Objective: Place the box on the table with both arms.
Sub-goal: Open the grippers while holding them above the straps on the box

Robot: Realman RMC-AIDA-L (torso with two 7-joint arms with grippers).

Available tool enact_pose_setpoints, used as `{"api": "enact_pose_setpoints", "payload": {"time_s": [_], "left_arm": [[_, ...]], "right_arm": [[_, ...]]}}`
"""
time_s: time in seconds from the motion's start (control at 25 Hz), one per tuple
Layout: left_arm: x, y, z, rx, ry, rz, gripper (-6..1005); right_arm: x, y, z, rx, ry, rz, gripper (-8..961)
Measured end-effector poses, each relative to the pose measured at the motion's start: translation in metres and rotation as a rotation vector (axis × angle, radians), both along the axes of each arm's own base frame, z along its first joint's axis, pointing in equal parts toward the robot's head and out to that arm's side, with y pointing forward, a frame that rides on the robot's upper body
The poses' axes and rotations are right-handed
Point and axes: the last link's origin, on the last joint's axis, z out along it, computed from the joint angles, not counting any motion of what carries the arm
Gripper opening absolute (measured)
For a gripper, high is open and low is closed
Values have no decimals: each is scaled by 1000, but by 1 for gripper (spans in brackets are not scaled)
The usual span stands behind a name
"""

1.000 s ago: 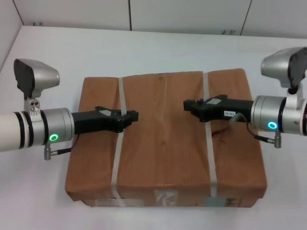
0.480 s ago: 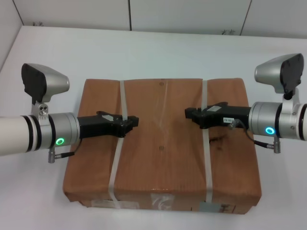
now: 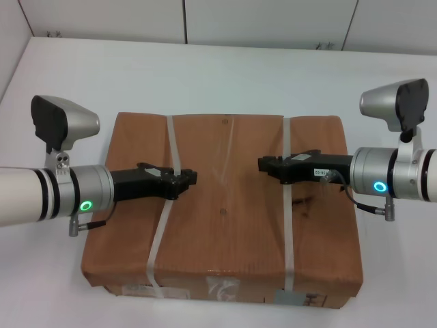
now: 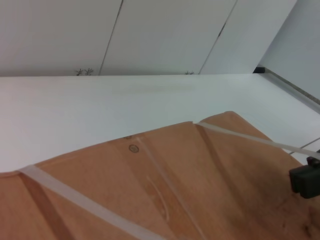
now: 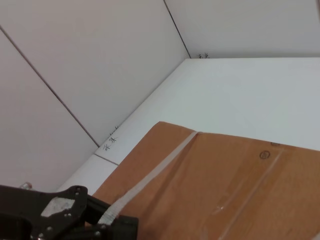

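Note:
The large brown cardboard box (image 3: pixel 229 225) lies flat in the head view, over the white table (image 3: pixel 225 75). Two white straps run across its top, and labels show on its near side (image 3: pixel 225 290). My left gripper (image 3: pixel 186 179) is shut on the left strap (image 3: pixel 160 239), which bends toward it. My right gripper (image 3: pixel 268 165) is shut on the right strap (image 3: pixel 287 239), beside a small tear mark (image 3: pixel 307 201). The left wrist view shows the box top (image 4: pixel 165 185) and the right gripper's tip (image 4: pixel 306 180). The right wrist view shows the left gripper (image 5: pixel 65 215) on its strap (image 5: pixel 160 167).
The white tabletop spreads wide behind and beside the box. White wall panels (image 3: pixel 273 20) rise at the table's far edge, and a wall (image 3: pixel 10 41) closes the left side. Each wrist carries a silver camera housing (image 3: pixel 65 123) above the box's side edges.
Both grippers and the box have sunk together toward the table and shifted slightly left in the head view. The box looks a little smaller. The holds on the straps have not changed.

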Motion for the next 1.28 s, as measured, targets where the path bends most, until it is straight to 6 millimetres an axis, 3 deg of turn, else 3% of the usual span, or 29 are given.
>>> {"api": "enact_pose_setpoints", "payload": {"time_s": [0.24,0.52,0.68,0.96,1.28], "left_arm": [[2,-2,-4,-14,-2,-6,78],[0,-4,-5,-16,-4,8,83],[-6,-4,-4,-1,12,33,205],[-17,-6,-1,15,53,54,452],[-21,-5,2,22,67,65,661]], "right_arm": [[-1,0,0,-11,7,-25,91],[1,1,0,-13,-5,-29,342],[5,2,2,11,-8,-49,488],[13,8,6,68,-20,-103,590],[29,9,8,111,-58,-185,665]]}}
